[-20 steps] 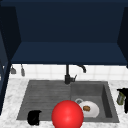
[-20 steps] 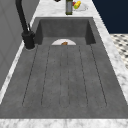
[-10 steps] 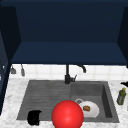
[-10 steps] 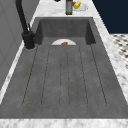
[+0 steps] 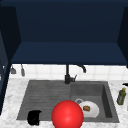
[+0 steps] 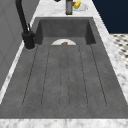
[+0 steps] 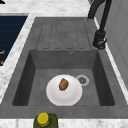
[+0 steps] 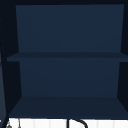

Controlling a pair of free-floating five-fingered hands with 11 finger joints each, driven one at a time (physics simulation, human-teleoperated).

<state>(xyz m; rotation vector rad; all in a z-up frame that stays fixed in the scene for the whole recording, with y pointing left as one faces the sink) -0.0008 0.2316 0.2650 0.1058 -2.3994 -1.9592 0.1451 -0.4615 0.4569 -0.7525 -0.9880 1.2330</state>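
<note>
Left hand [image 5: 34, 117]: black shape at front edge of sink [image 5: 45, 93], over left end of drainboard; finger state cannot tell. Red ball [image 5: 67, 114] just right of hand, at sink's front edge, overlapping white plate [image 5: 91, 110] in front view. Plate lies on basin floor, beside drain [image 7: 82, 80]; small brown food piece [image 7: 63, 84] on plate. Black faucet [image 5: 68, 74] behind basin. Green bottle [image 5: 121, 95] with yellow cap stands on marble surface [image 5: 11, 100] right of sink. Open dark blue cabinet [image 8: 67, 56] above.
</note>
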